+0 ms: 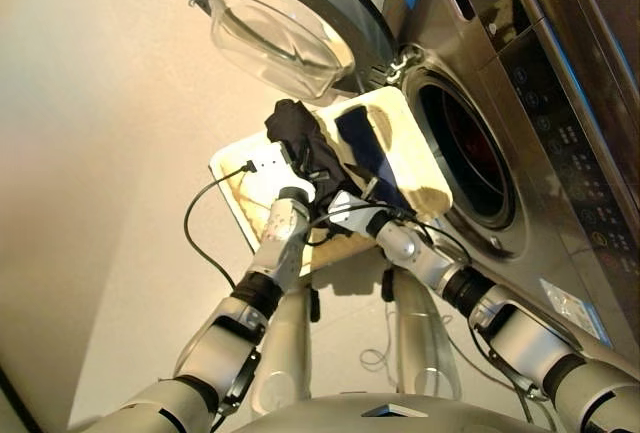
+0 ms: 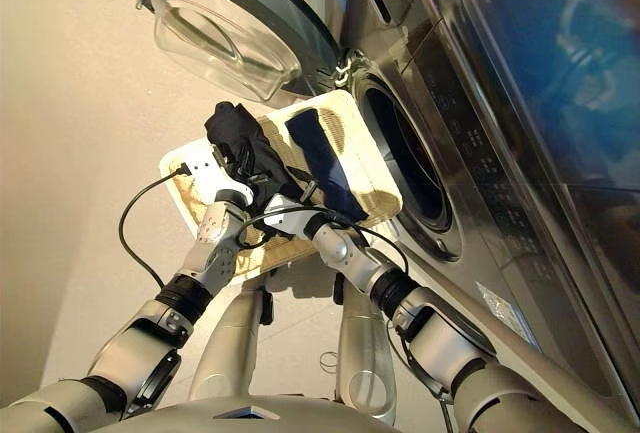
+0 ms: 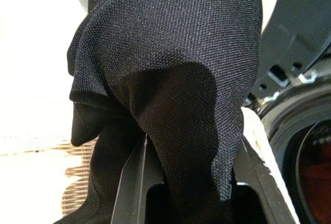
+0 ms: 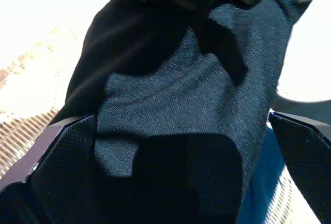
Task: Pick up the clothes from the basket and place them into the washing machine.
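Observation:
A black garment (image 1: 300, 143) hangs bunched above the cream woven basket (image 1: 245, 168), and my left gripper (image 1: 300, 185) is shut on its lower part. The cloth drapes over that gripper's fingers (image 3: 132, 182) in the left wrist view. From the right, my right gripper (image 1: 342, 199) reaches the same black garment (image 4: 176, 110); its fingers (image 4: 62, 151) stand wide apart, open, either side of the cloth. A navy blue garment (image 1: 365, 148) lies in a strip in the basket. The dark grey washing machine (image 1: 520, 83) stands to the right with its drum opening (image 1: 470, 153) uncovered. Something reddish (image 3: 316, 177) shows inside the drum.
The round door (image 1: 290, 23) with its clear glass bowl swings open above the basket's far end. A black cable (image 1: 200, 218) loops off my left wrist over the pale floor. The basket's right edge lies close to the drum's rim.

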Motion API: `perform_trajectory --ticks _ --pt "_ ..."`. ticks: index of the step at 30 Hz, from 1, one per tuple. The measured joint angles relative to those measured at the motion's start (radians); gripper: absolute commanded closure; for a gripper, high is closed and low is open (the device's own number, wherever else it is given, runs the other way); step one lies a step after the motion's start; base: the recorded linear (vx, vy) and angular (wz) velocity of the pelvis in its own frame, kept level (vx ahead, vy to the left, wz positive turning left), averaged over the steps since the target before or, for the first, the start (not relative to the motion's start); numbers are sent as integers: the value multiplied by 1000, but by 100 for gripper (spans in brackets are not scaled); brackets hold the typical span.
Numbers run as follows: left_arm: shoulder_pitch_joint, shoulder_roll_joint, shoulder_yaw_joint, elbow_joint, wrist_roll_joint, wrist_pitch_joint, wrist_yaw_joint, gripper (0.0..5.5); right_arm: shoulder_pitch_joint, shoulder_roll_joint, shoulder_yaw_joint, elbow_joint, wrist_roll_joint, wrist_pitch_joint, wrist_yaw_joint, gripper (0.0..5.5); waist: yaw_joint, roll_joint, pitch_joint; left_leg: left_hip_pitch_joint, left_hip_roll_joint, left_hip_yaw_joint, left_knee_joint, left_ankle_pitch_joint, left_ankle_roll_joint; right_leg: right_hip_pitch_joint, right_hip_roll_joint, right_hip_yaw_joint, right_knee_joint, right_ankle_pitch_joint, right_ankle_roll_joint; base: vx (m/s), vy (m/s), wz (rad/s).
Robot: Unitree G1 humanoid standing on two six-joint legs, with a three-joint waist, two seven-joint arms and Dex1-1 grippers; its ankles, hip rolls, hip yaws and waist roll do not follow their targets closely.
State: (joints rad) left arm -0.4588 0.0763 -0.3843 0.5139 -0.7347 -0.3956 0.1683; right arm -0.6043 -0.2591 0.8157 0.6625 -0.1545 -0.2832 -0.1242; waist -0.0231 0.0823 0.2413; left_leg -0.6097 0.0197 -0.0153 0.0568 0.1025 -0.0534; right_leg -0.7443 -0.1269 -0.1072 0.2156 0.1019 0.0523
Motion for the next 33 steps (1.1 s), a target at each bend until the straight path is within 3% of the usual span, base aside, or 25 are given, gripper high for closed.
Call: perform_trajectory --ticks 3,4,6,12,13,14,23,33 --pt "22 -6 -5 -32 -35 -4 -10 550 -6 8 -2 13 -8 12 -22 0 3 2 -1 0 -1 -1 0 1 1 -1 -1 0 4 -1 -1 0 0 0" --pt "27 -8 -5 -40 -42 -5 -10 550 -6 8 -3 15 -8 16 -27 116 2 2 -1 0 -1 -1 0 1 1 -2 -1 0 5 -1 -1 0 0 0" --pt "34 -8 -8 -56 -62 -6 -19 550 -6 9 -7 23 -9 18 -41 550 4 2 -1 -2 -1 -1 -1 2 1 -6 -2 0 7 -1 -2 0 0 0" --pt "49 -6 -24 -101 -90 -6 -42 550 -18 13 -39 30 -10 21 -71 550 16 6 -4 -13 -1 -3 -2 5 -1 -18 -2 0 10 -2 -3 0 0 0" --pt "49 -7 -24 -112 -90 -6 -42 293 -20 13 -47 30 -17 20 -76 550 21 6 -4 -13 -2 -3 -2 5 -1 -19 -2 0 10 -2 -3 0 0 0" --pt "48 -1 -24 -118 -89 -6 -42 0 -20 13 -53 30 -18 21 -83 550 24 6 -4 -13 -2 -4 -2 5 -1 -19 -2 0 10 -2 -3 0 0 0" --pt "62 -2 -10 -141 -88 -20 -30 0 14 12 -159 79 -18 55 -172 550 26 11 -7 -33 -3 -3 -2 5 0 -38 -3 0 12 -2 -2 0 0 0" --pt "160 26 158 -148 -46 -54 60 0 58 -17 -421 189 -40 74 -406 550 29 19 -5 -62 -5 -5 -4 6 0 -75 -5 2 26 -14 0 31 4 -1"
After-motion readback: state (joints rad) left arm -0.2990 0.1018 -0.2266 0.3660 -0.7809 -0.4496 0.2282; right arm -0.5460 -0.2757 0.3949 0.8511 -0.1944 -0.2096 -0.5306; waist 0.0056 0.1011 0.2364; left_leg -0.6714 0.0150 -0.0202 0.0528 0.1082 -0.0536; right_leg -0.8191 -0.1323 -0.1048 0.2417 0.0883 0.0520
